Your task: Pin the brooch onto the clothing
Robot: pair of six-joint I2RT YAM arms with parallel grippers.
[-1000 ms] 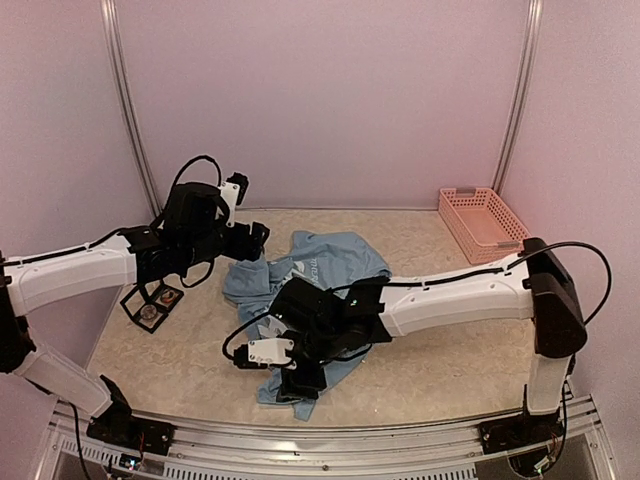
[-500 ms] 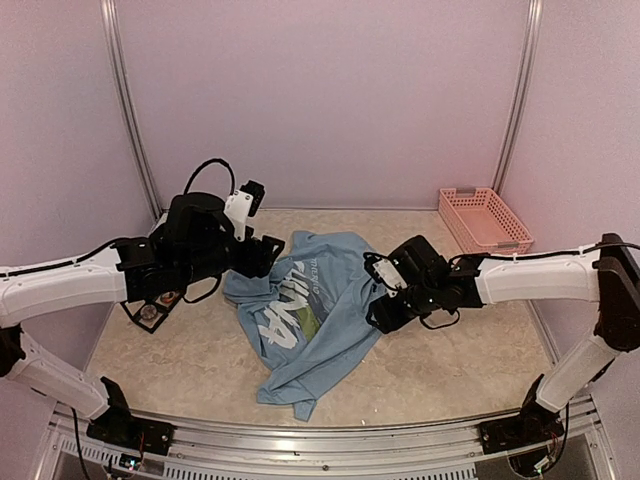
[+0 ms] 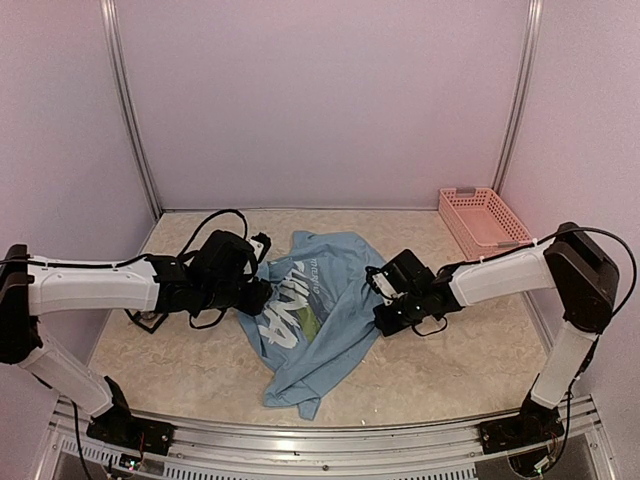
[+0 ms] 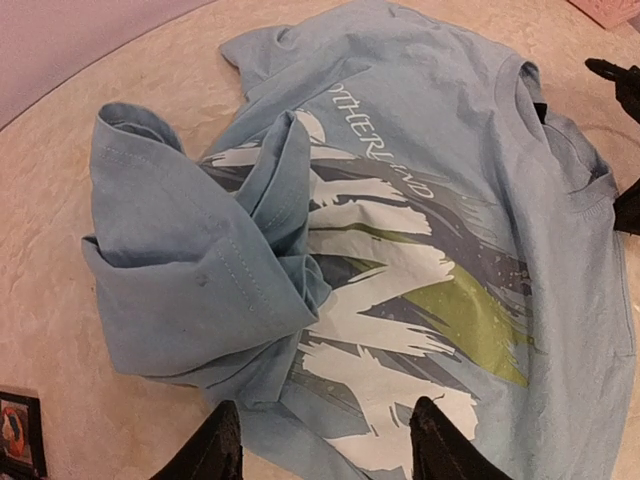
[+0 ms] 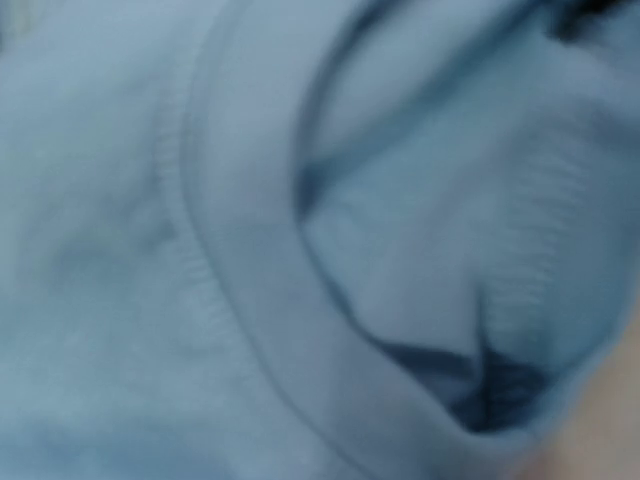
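Observation:
The clothing (image 3: 318,318) is a light blue T-shirt with white lettering, lying crumpled on the table. In the left wrist view the clothing (image 4: 430,190) has one sleeve folded over the print. My left gripper (image 3: 264,297) is at its left edge. There the left gripper (image 4: 326,448) stands open, its black fingertips (image 4: 218,452) low over the cloth. My right gripper (image 3: 384,308) is at the shirt's right edge, near the collar. Blurred blue clothing (image 5: 200,260) fills the right wrist view and no fingers show. I cannot make out the brooch.
A small black frame (image 3: 148,320) with a reddish picture lies left of the shirt, partly under my left arm. The same frame (image 4: 14,432) shows in the left wrist view. A pink basket (image 3: 483,222) stands at the back right. Walls close in the table.
The right arm swung from the shirt's front across to its right edge. The left arm dropped lower and reached the shirt's left edge. The shirt lies about as it did before.

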